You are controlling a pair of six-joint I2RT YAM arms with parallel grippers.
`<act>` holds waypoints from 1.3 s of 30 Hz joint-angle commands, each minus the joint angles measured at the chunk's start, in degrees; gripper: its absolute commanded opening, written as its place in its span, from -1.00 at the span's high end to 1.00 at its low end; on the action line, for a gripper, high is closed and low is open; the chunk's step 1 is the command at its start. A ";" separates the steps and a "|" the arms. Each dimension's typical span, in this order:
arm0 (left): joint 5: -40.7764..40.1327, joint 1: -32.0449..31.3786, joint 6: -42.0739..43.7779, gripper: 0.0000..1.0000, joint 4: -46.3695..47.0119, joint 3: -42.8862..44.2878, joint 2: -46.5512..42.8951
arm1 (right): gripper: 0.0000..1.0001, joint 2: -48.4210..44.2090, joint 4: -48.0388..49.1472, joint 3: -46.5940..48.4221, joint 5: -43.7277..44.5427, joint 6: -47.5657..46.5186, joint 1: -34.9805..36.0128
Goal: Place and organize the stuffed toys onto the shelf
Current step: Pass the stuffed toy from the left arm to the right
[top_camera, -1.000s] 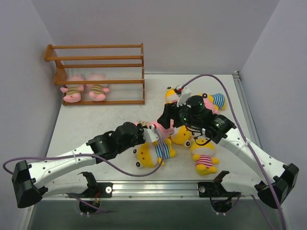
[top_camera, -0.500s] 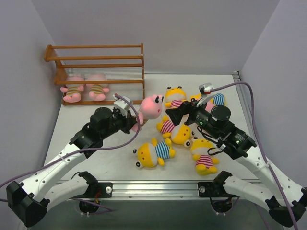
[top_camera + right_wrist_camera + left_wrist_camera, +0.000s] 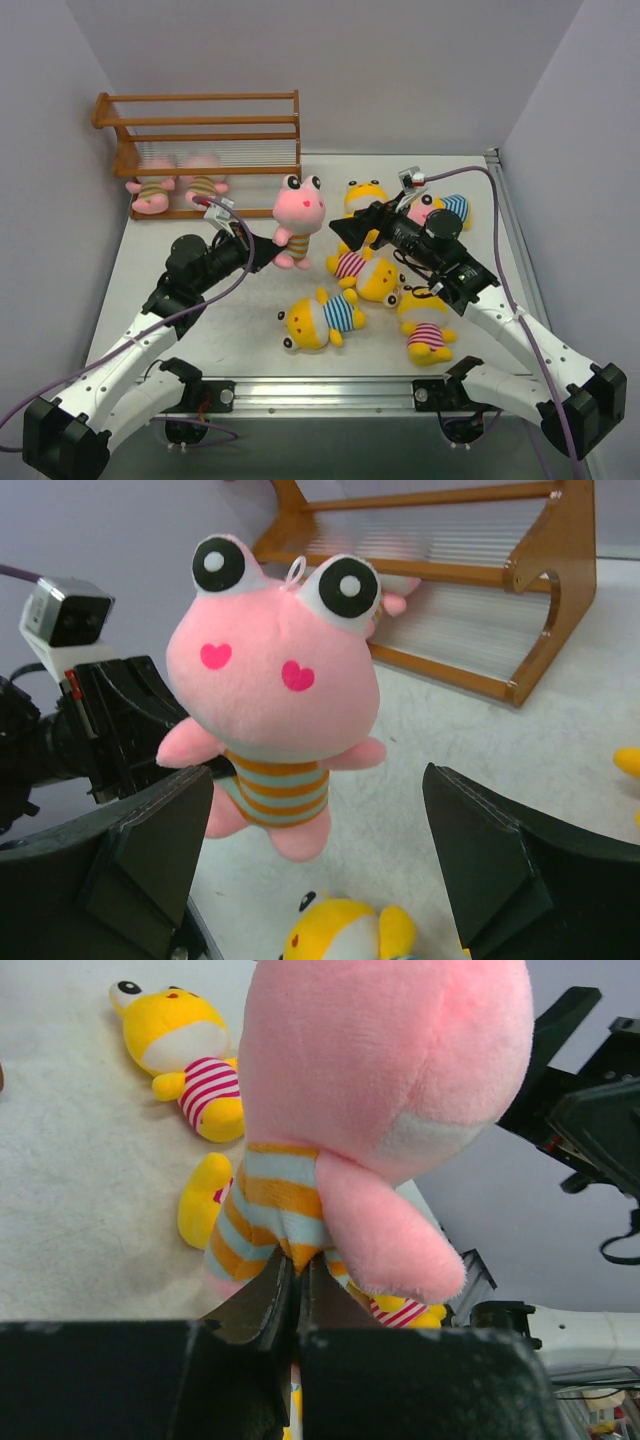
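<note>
My left gripper (image 3: 268,251) (image 3: 300,1272) is shut on the tan-striped shirt of a pink stuffed toy (image 3: 298,214) (image 3: 380,1080) (image 3: 272,685). It holds the toy upright above the table, right of the shelf (image 3: 200,140) (image 3: 480,590). My right gripper (image 3: 348,234) (image 3: 318,777) stands open and holds nothing. It points at the toy from the right, a short way off. Two pink toys (image 3: 152,190) (image 3: 205,187) lie on the shelf's bottom tier. Several yellow toys lie on the table, among them a blue-striped toy (image 3: 322,318) and a pink-striped toy (image 3: 426,336).
More toys crowd under and beside the right arm: a yellow toy (image 3: 364,196), a blue-striped toy (image 3: 452,209) and a pink-striped toy (image 3: 350,264). The shelf stands at the far left against the back wall. A metal rail (image 3: 330,392) runs along the near edge.
The left arm lifted the pink toy higher and turned it upright. The right gripper opened wider and moved up.
</note>
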 commanded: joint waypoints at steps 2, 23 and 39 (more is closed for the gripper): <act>5.00 1.27 -6.04 0.95 11.17 -1.18 -0.81 | -0.77 3.65 16.55 -0.84 -11.06 5.32 -2.49; 13.01 1.89 -9.21 0.95 19.80 -2.86 4.55 | 0.37 12.27 27.98 1.45 -21.18 8.49 -1.43; -11.41 -1.53 6.34 -0.46 -9.11 3.29 -8.36 | 1.00 8.58 3.47 9.00 2.62 -0.74 4.71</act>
